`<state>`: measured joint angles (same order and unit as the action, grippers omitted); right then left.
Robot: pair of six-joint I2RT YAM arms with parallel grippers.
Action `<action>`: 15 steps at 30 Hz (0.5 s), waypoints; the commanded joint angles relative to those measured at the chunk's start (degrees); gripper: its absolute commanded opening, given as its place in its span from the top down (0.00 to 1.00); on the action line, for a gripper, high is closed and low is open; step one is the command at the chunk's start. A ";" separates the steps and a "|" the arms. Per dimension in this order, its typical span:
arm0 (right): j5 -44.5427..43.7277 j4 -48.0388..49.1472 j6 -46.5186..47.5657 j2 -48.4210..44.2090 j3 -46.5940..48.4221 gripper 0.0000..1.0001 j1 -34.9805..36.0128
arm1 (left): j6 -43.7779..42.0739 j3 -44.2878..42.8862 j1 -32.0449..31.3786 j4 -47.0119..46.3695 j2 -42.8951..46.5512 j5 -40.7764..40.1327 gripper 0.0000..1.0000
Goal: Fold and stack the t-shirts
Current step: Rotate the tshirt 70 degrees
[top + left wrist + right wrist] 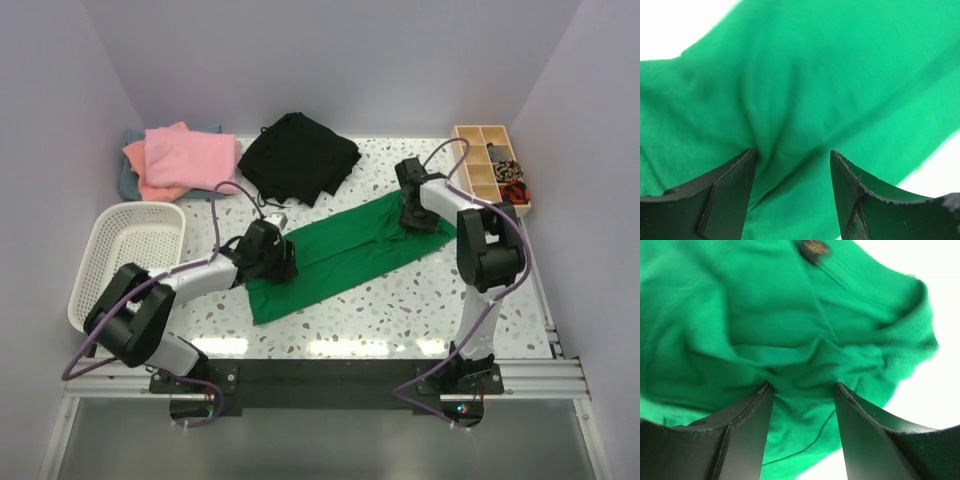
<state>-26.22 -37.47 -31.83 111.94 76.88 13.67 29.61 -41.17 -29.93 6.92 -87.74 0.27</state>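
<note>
Both hands, left point(272, 255) and right point(413, 215), press on the long green t-shirt point(340, 255) lying diagonally on the table point(400, 305).
</note>
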 commanded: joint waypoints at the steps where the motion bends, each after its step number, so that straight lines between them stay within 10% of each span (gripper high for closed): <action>1: -2.52 -2.95 1.33 8.00 11.41 0.43 -0.49 | 7.74 9.25 -8.18 12.68 3.80 11.49 0.34; 10: 0.90 -6.91 8.44 24.28 39.96 0.42 -0.75 | 14.34 17.09 -26.48 10.66 11.54 26.09 0.36; 15: 0.28 -5.70 11.09 19.25 45.65 0.41 -1.54 | 9.44 5.43 -26.68 19.34 17.08 13.07 0.32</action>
<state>-25.32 -47.33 -24.21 137.67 120.11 13.78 41.30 -28.69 -56.38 11.16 -72.97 19.59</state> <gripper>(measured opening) 0.584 0.640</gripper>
